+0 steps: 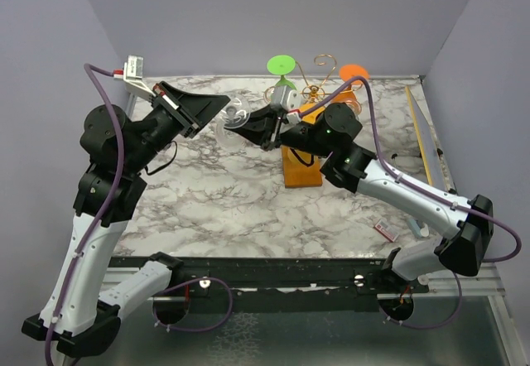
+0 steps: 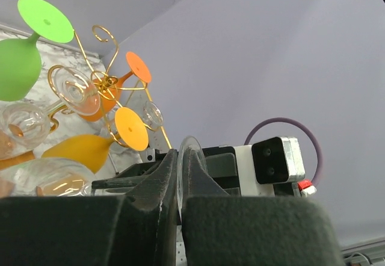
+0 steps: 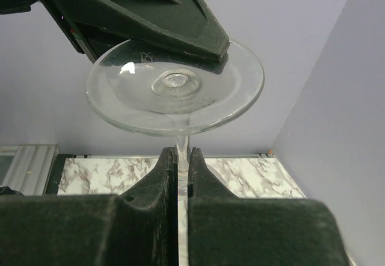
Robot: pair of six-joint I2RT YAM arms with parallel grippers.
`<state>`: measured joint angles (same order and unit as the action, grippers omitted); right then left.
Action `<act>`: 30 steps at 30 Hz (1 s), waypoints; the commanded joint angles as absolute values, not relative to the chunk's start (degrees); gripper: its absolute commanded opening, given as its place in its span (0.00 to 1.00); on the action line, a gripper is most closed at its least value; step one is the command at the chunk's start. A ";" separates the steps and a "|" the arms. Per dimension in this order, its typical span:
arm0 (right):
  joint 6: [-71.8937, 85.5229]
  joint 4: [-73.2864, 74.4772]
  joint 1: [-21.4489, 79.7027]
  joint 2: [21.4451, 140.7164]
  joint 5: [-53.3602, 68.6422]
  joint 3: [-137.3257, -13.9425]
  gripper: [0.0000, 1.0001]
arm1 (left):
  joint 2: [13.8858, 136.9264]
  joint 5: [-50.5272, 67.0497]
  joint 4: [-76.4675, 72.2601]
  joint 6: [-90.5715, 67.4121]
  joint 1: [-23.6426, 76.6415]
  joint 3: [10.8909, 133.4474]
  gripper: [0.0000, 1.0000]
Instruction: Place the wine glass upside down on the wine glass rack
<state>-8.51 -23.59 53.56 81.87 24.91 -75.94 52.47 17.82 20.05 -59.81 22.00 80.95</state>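
Wine glass point(image 3: 174, 88) bowl indistinct (right end effector point(image 3: 182, 155) pinches stem).

Clear wine glass point(image 1: 234, 120) midair, gold wire rack point(image 1: 302, 171) upright

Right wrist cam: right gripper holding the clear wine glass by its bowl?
No, the right gripper is shut on the stem of the clear wine glass, just under its foot.

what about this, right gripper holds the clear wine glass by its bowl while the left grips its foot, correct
No: the right gripper holds the clear wine glass by its stem, not its bowl, as the right wrist view shows. The left gripper does grip its foot.
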 commanded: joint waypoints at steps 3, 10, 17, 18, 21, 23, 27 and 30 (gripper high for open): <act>-4.23 -29.29 53.93 81.46 23.12 -77.69 0.40 | 53.13 17.82 20.65 -56.79 21.90 83.56 0.00; -1.88 -27.44 53.96 77.89 22.00 -75.09 0.72 | 53.88 10.90 21.44 -52.17 21.91 88.08 0.00; -1.30 -24.45 53.96 70.16 19.11 -70.60 0.75 | 56.46 6.92 20.38 -49.33 21.88 90.92 0.00; -0.70 -23.99 53.92 69.04 18.04 -70.24 0.75 | 57.23 6.98 19.86 -49.29 21.93 91.26 0.00; 1.78 -20.84 53.90 65.45 12.37 -69.69 0.74 | 60.70 6.97 19.07 -48.78 21.89 93.43 0.00; 3.46 -18.00 53.95 62.39 7.56 -69.45 0.74 | 63.53 7.05 19.07 -47.62 21.88 96.40 0.00; 5.72 -16.57 53.96 57.89 -0.57 -67.35 0.74 | 69.33 6.64 18.76 -45.40 21.88 101.86 0.00; 6.64 -14.62 53.95 56.09 -3.90 -67.24 0.74 | 73.41 7.15 17.42 -44.35 21.88 105.26 0.00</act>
